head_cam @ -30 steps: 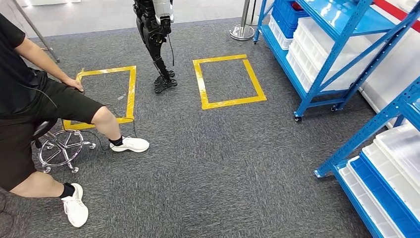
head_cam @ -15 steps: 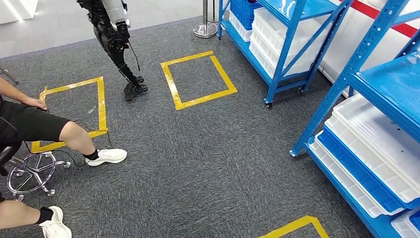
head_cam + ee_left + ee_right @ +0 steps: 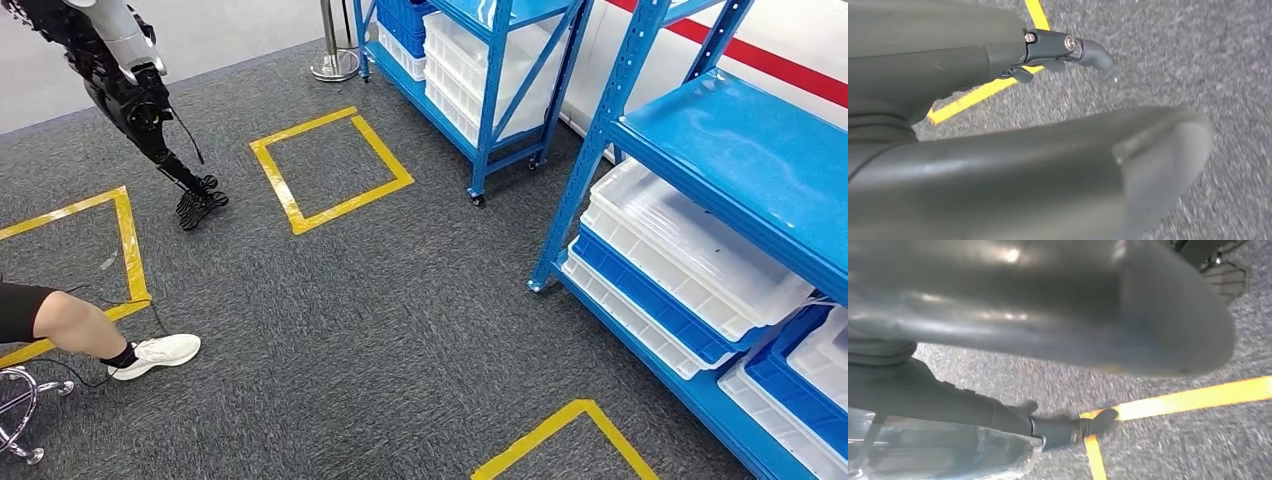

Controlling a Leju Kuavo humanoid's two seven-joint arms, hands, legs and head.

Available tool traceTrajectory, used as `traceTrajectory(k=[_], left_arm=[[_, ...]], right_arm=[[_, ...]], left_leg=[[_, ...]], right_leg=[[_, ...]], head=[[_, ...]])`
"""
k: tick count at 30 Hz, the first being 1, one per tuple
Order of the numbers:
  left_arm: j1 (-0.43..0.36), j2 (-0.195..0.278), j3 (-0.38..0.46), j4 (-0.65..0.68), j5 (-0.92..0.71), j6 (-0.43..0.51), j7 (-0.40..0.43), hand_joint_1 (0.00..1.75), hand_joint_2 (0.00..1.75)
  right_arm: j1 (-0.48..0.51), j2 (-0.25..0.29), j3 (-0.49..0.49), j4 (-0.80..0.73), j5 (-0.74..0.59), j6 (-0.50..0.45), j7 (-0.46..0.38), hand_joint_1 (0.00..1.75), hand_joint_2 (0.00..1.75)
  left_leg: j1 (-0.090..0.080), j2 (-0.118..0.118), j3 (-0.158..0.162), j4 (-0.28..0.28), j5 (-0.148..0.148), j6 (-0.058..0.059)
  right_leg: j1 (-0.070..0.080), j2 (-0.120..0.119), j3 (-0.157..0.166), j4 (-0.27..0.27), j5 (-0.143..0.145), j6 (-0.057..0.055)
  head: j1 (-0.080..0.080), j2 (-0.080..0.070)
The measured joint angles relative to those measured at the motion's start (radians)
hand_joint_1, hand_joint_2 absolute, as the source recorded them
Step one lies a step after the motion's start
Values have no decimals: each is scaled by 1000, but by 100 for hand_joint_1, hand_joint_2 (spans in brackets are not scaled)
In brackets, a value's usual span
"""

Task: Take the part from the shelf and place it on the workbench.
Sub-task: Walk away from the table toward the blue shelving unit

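Blue shelves beside a grey carpet with yellow squares

White trays (image 3: 700, 250) are lying on the near blue shelf (image 3: 740, 150); a second robot (image 3: 130, 90) is standing by a yellow tape square (image 3: 330, 170), and a person's leg (image 3: 90, 335) is reaching in.

A thick grey thumb (image 3: 1128, 165) and dark fingers (image 3: 1068, 50) fastened with silver screws are seen on the left hand (image 3: 1058, 130).

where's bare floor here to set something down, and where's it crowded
Free: the carpet inside the yellow taped square, and the open stretch of carpet between the near blue shelf and the seated person's white shoe. Crowded: the shelf's lower levels, packed with white trays, and the standing robot's feet.
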Motion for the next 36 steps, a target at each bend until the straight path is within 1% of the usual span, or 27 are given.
traceTrajectory(k=[2, 4, 6, 7, 8, 9, 10, 11, 12, 13, 15, 16, 17, 19, 20, 21, 22, 23, 24, 26, 28, 29, 30, 31, 33, 35, 36], left_arm=[[-1, -1, 0, 0, 0, 0, -1, 0, 0], [0, -2, -1, 0, 0, 0, -1, 0, 0], [2, -3, -1, 0, 0, 1, -1, 0, 0], [3, -4, -1, 0, 0, 1, -1, 0, 0], [2, -4, -1, 0, 0, 2, -1, 0, 0], [2, -5, -1, 0, 0, 2, -1, 0, 0], [2, -5, -1, 0, 0, 3, 0, 0, 0], [3, -5, -1, 0, 0, 3, 0, 0, 0], [2, -4, -1, 0, 0, 4, 0, 0, 0], [1, -4, -1, 0, 0, 4, 1, 0, 0], [-3, -4, -1, -1, 1, 6, 1, 0, 0], [-5, -5, -1, -1, 1, 7, 1, 0, 0], [-6, -5, -1, -1, 2, 7, 1, 0, 0], [-4, -5, -1, -1, 2, 7, 0, 0, 0], [-2, -5, -1, -1, 2, 7, 0, 0, 0], [0, -5, -1, -1, 2, 7, 0, 0, 0], [0, -4, -1, 0, 2, 7, 0, 0, 0], [1, -4, -1, 0, 2, 8, 0, 0, 0], [1, -4, -1, 0, 2, 8, 0, 0, 0], [1, -3, -1, 0, 2, 8, 0, 0, 0], [2, -1, -1, 0, 2, 9, 0, 0, 0], [2, -1, -1, 0, 2, 9, 0, 0, 0], [1, -1, -1, 0, 2, 9, 0, 0, 0], [-1, -2, -1, 0, 2, 10, 0, 0, 0], [-2, -4, -1, 0, 2, 9, 0, 0, 0], [0, -5, -1, 0, 2, 9, 0, 0, 0], [1, -6, -1, 0, 2, 9, 0, 0, 0]], right_arm=[[0, -1, 0, 0, 0, 0, 0, 0, 0], [-4, -4, 0, 0, 0, 0, 0, 0, 0], [-5, -7, 0, 0, 1, 0, 0, 0, 0], [-4, -8, 0, 0, 1, 0, 0, 0, 0], [-3, -10, 0, 0, 1, 0, 0, 0, 0], [-2, -11, 0, 0, 2, 0, 0, 0, 0], [-2, -10, 0, 0, 2, 0, 0, 0, 0], [-3, -9, 0, 0, 2, 0, 0, 0, 0], [-5, -8, 0, 0, 3, 0, 0, 0, 0], [-7, -7, 0, 0, 3, 0, 0, 0, 0], [-6, -8, 0, 0, 4, 0, 0, 0, 0], [-5, -8, 0, 0, 4, 0, 0, 0, 0], [-4, -8, 0, 0, 5, 0, 0, 0, 0], [-5, -6, 0, 0, 5, 0, 0, 0, 0], [-5, -5, 0, 0, 5, 0, 0, 0, 0], [-5, -4, 0, 0, 5, 0, 0, 0, 0], [-5, -4, 0, 0, 5, 0, 1, 0, 0], [-4, -4, 0, 0, 5, 0, 1, 0, 0], [-3, -4, 0, 0, 5, 0, 1, 0, 0], [-3, -2, 0, 0, 5, 0, 1, 0, 0], [-4, 2, 0, 0, 5, 0, 1, 0, 0], [-4, 3, 0, 0, 5, 0, 1, 0, 0], [-3, 3, 0, 0, 5, 0, 1, 0, 0], [-2, 2, 0, 0, 5, 0, 1, 0, 0], [-3, -1, 0, 0, 5, 0, 1, 0, 0], [-6, -3, 0, 0, 5, 0, 1, 0, 0], [-6, -4, 0, 0, 5, 0, 1, 0, 0]], left_leg=[[4, 26, 9, -32, 18, 5], [6, 55, 10, -49, 29, 5], [6, 87, 3, -48, 31, 2], [8, 103, 0, -48, 32, -2], [11, 117, -2, -46, 32, -7], [14, 129, -4, -41, 30, -14], [16, 141, -8, -33, 27, -23], [17, 153, -11, -23, 21, -34], [17, 163, -12, -14, 15, -44], [15, 173, -12, -8, 8, -53], [19, 186, -4, -1, -3, -66], [24, 173, -2, 7, -13, -71], [28, 149, -8, 29, -35, -76], [32, 86, -48, 130, -109, -83], [32, 70, -78, 200, -148, -82], [31, 63, -105, 260, -173, -79], [31, 61, -120, 291, -178, -74], [29, 58, -120, 287, -162, -67], [27, 50, -100, 244, -128, -57], [21, 0, -39, 111, -55, -32], [13, -35, -6, 35, -24, -16], [9, -33, -3, 28, -23, -13], [7, -17, -2, 21, -19, -12], [8, -4, 1, 11, -12, -11], [11, 26, 6, -15, 5, -6], [10, 58, 3, -24, 12, -1], [8, 74, 0, -23, 12, -1]], right_leg=[[5, -43, -24, 30, -19, 3], [2, -97, -81, 139, -77, 2], [-11, -112, -139, 261, -126, 14], [-19, -116, -144, 280, -130, 26], [-27, -123, -123, 248, -116, 43], [-34, -137, -82, 180, -93, 60], [-40, -162, -37, 107, -71, 72], [-41, -184, -3, 47, -53, 77], [-40, -197, 15, 15, -44, 70], [-37, -201, 16, 9, -42, 58], [-39, -176, 9, 13, -41, 35], [-42, -166, 9, 13, -41, 28], [-44, -154, 10, 13, -38, 21], [-40, -132, 10, 14, -31, 8], [-36, -119, 6, 14, -28, 3], [-31, -104, 4, 15, -25, -1], [-26, -90, 2, 15, -24, -3], [-22, -74, 2, 15, -22, -4], [-19, -59, 3, 15, -22, -5], [-14, -33, 4, 16, -20, -3], [-13, -10, 0, 16, -16, 3], [-13, 0, -4, 15, -12, 9], [-13, 11, -11, 12, -8, 16], [-11, 9, -16, 14, -8, 20], [-4, -37, -50, 66, -35, 17], [-5, -96, -112, 194, -95, 9], [-8, -108, -142, 258, -120, 10]], head=[[3, 0], [7, 0], [8, 0], [8, 0], [8, 0], [8, 0], [8, 0], [10, 0], [9, 0], [9, 0], [6, 0], [5, 0], [4, 0], [0, 0], [-1, 0], [-3, 0], [-3, 0], [-3, 0], [-3, 0], [-2, 0], [-2, 0], [-3, 0], [-3, 0], [-3, 0], [2, 0], [6, 0], [7, 0]])
